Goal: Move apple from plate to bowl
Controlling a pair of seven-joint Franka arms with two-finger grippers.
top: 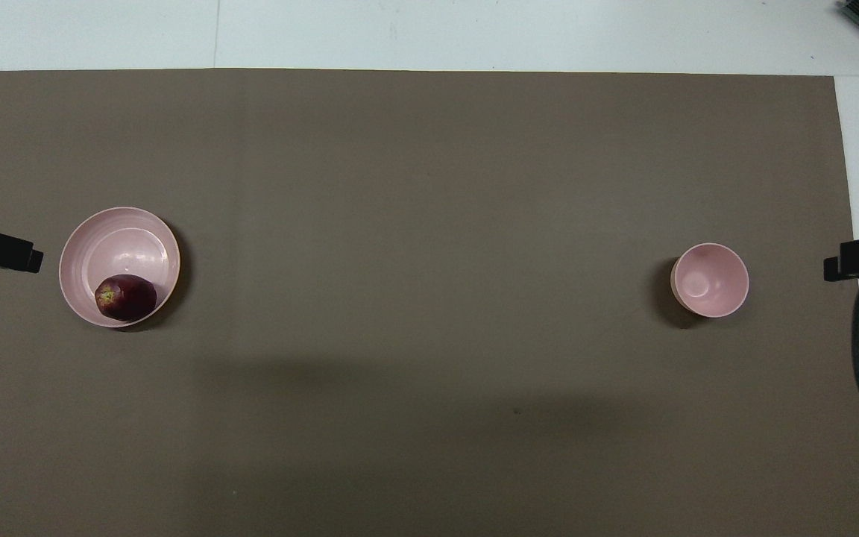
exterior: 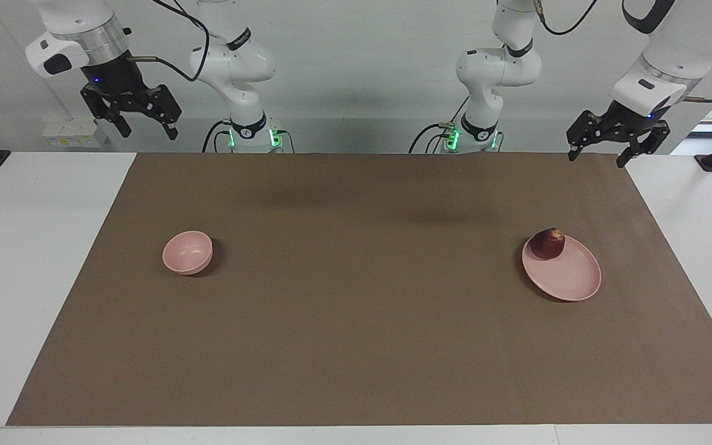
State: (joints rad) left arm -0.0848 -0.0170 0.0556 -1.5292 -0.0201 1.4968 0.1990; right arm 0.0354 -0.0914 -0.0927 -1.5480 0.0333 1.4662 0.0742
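Right now my left claw (exterior: 599,152) hangs in the air over the edge of the brown mat (exterior: 356,346) at the left end of the table (exterior: 34,259), its fingers spread wide and holding nothing. My right claw (exterior: 146,127) hangs high above the table's other end, likewise wide and empty. Both of my arms wait.

The apple (exterior: 547,243) sits on the plate (exterior: 572,278), on the part of it nearest to me, touching the low rim there. The plate lies on the mat toward my left arm's end of the table. The bowl (exterior: 187,251) stands upright on the mat toward my right arm's end, well apart from the plate, with nothing inside. In the overhead view the apple (top: 125,297) shows a yellowish patch on its dark red skin.
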